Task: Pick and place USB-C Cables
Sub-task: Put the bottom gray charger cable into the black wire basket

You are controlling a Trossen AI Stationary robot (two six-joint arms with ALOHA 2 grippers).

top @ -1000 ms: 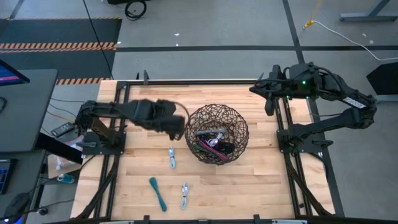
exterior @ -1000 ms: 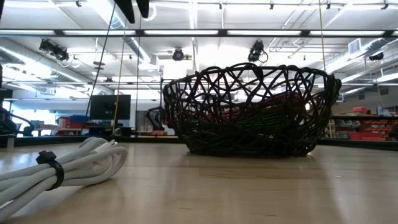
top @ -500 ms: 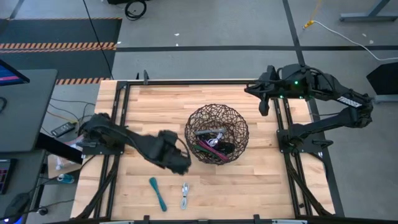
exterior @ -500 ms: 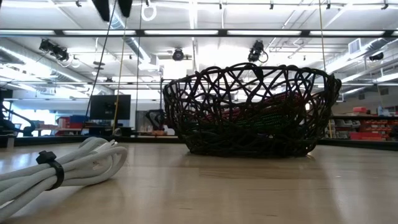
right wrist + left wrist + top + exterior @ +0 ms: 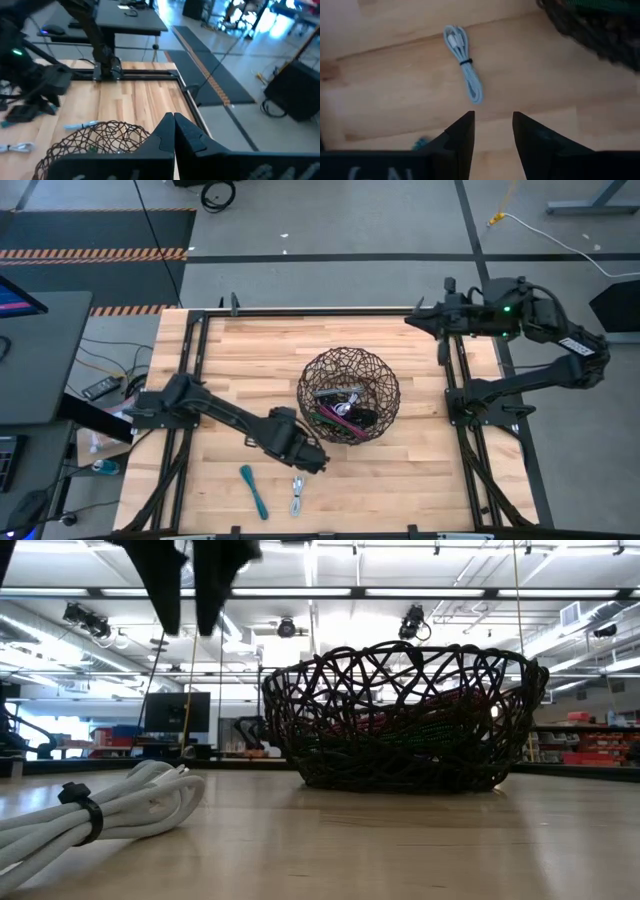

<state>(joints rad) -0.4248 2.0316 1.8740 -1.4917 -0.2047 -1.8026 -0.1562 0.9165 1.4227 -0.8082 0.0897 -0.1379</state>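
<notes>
My left gripper (image 5: 312, 461) hangs open above the table, just near-left of the dark wire-mesh basket (image 5: 348, 395). The low view shows it high above the wood (image 5: 190, 590). In the left wrist view a white cable bundle (image 5: 464, 70) with a dark tie lies flat on the wood beyond my open fingertips (image 5: 492, 125). Another white bundle (image 5: 296, 493) and a teal one (image 5: 253, 490) lie near the table's near edge. Several bundles (image 5: 340, 408) rest inside the basket. My right gripper (image 5: 412, 320) waits shut over the far right corner.
A white bundle with a black tie (image 5: 100, 805) lies close to the low camera, left of the basket (image 5: 400, 715). Black frame rails run along the table's left (image 5: 185, 380) and right (image 5: 455, 380) sides. Bare wood lies right of the basket.
My left gripper has swung from the basket's left side toward the table's near edge and a little right, coming lower. Its arm now covers the white bundle that lay left of the basket. No cable has moved.
</notes>
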